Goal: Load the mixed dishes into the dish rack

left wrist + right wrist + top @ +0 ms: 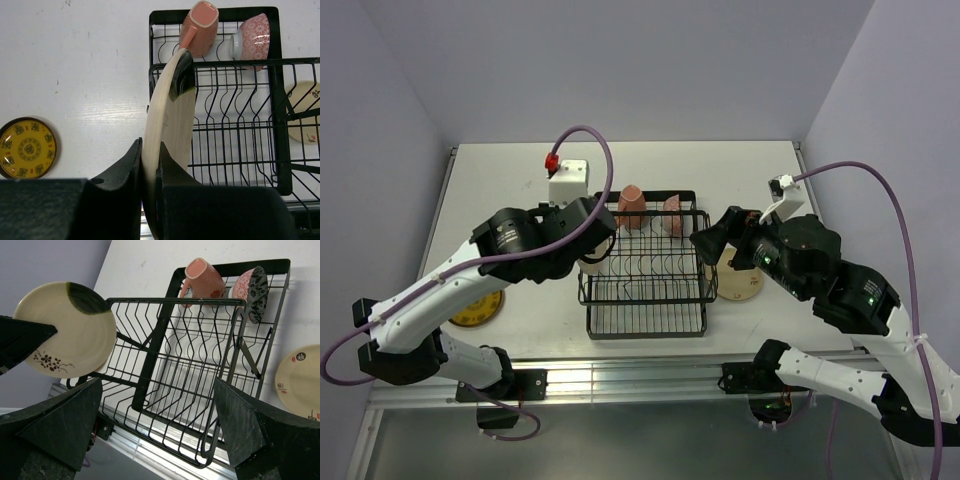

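Left hand [150, 155], clamped on the cream plate [172, 115], should hold it upright, lowering between dish rack [225, 63] prongs; right hand [155, 425] gapes empty.

White tabletop [520, 180] seen from above; a black wire dish rack [645, 300] sits centre, a pinkish mug [631, 208] and small bowl [672, 216] at its far end; a yellow patterned plate [477, 308] lies left; a flat cream plate [742, 282] lies just right; the left hand [592, 252] is at the rack's left edge with an edge-on cream plate [592, 266]; the right hand [708, 240] is at its right edge.

top external: high, rear, looking down | wrists: close, oblique; all views share dish rack [645, 290]
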{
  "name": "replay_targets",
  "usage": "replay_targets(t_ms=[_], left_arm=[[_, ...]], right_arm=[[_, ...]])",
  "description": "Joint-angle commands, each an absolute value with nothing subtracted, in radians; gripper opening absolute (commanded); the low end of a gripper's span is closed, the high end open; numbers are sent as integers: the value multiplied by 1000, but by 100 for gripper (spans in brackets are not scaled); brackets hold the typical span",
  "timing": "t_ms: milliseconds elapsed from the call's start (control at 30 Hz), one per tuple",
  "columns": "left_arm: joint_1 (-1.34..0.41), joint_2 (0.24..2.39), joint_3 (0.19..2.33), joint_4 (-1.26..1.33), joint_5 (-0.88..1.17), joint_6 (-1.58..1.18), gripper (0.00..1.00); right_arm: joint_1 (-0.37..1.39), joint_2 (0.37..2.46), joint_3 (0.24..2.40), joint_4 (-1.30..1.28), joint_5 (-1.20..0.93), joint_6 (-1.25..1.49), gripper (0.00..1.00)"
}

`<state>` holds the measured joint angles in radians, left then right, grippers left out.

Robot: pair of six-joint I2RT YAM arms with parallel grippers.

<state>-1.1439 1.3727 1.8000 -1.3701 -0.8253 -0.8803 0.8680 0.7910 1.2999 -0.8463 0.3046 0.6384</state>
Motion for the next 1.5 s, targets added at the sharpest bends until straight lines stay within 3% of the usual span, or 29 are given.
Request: replay_targets(t_ms=[0,667,767,900,1033,1400,1467], left_arm=[[-1137,1385,1798,-1374,-818,-902,0],[-1120,1454,1787,-1374,-752,-953,0],[-1120,1459,1773,-1374,-742,-968,9],[-1120,1470,1772,-1374,-733,-980,13],[-1121,1485,1781,-1373,-732,-974,22],[-1135,1522,1836,-1374,-735,-962,26],[-1135,1522,1833,-1374,-735,-962,34]], right_arm=[[856,776,1292,-808,313,644,100],[839,750,1240,-796,302,646,100],[836,747,1233,-795,302,647,100],[830,747,1226,-788,296,646,100],[827,749,1221,-784,288,646,100],[816,749,1204,-775,276,644,100],[815,747,1209,-776,273,643,100]])
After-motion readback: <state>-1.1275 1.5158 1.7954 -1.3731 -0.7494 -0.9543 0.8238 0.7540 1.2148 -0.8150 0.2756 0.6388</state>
